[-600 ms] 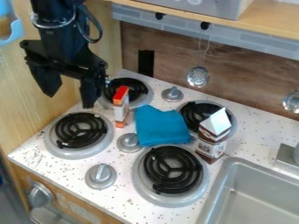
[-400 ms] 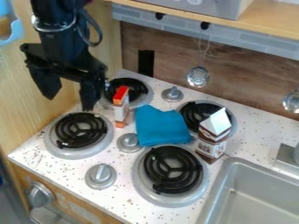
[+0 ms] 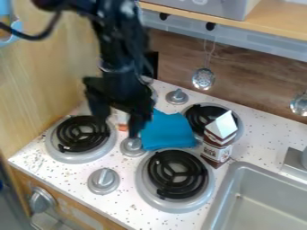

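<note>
The claw (image 3: 119, 123) hangs by an orange-white box (image 3: 122, 119) and blue cloth (image 3: 166, 131).

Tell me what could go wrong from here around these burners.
The open gripper hangs right by the small orange-and-white box, so a slight sideways drift might knock it over. One finger overlaps the edge of the blue cloth in this view and could snag it. If the cloth gets dragged, it might nudge the brown-and-white carton standing close by.
</note>
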Action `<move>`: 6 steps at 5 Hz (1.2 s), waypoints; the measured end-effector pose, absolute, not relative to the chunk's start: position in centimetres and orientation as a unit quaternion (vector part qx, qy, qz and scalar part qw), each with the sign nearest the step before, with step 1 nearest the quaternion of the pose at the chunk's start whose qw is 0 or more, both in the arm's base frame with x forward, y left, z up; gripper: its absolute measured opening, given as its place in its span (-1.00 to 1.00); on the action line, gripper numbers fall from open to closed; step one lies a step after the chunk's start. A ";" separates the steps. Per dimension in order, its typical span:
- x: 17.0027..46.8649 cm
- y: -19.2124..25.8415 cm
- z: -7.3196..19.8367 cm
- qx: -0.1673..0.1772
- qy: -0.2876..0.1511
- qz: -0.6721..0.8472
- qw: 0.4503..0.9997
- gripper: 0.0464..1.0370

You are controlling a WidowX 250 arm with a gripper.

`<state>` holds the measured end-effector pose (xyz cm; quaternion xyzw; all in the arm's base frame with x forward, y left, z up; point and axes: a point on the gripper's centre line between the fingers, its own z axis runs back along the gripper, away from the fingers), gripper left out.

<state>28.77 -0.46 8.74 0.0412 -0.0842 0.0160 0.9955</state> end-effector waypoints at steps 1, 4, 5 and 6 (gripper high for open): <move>31.3 -3.4 6.5 0.034 -0.088 -0.042 0.995 0.93; 35.1 -6.5 7.1 0.002 -0.237 -0.134 0.962 0.93; 35.6 -6.6 7.4 0.000 -0.254 -0.133 0.958 0.93; 36.5 -7.0 7.3 -0.008 -0.262 -0.133 0.956 0.93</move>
